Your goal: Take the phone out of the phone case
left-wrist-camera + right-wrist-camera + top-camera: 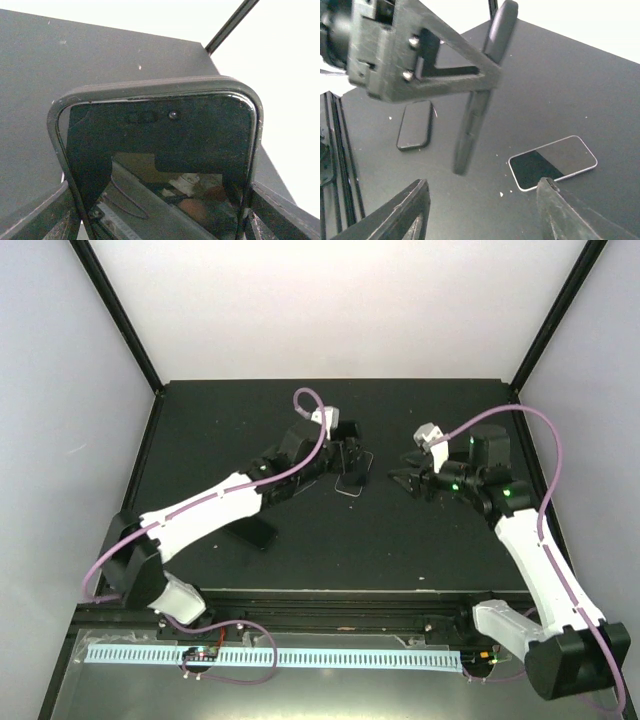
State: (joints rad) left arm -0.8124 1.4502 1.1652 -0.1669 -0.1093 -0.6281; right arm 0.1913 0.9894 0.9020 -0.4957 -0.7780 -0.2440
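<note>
**Setting:** robotics laboratory test cell.

**Evidence:**
- Matte black table [400, 550], closed in at the back and both sides by plain white panels [330, 300].
- Black frame struts [115, 310] rising at the corners of the enclosure.
- Left arm [210, 505] and right arm [535, 550], white and black, mounted side by side at the near edge.
- Lilac cables [545, 440] looped along both arms.
- Green indicator lights [453, 483] glowing on the right arm's wrist.
- Left gripper [348, 452], angular black parts with bare screw heads, seen close in the right wrist view.
- Pale blue perforated strip [300, 656] on a metal ledge [120, 690] below the table front.
</note>
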